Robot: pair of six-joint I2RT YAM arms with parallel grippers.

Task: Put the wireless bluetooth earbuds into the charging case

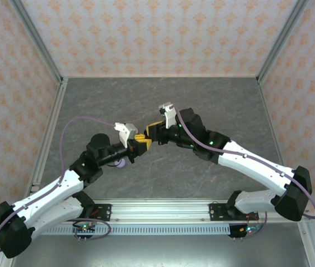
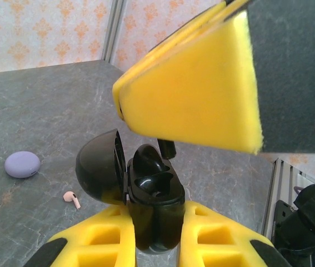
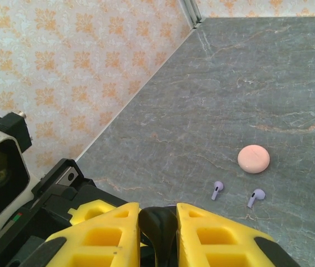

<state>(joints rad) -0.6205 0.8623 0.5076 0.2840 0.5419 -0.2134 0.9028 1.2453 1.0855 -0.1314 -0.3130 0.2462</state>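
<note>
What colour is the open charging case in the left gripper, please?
The charging case is black, clearest in the left wrist view.

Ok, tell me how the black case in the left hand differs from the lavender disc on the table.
Colour: the black case is glossy black, the lavender disc pale purple. State: the black case has its lid swung open, the lavender disc shows no opening. Support: the black case is clamped upright between the yellow fingers of the left hand, the lavender disc lies flat on the table. Both are smooth and rounded.
</note>
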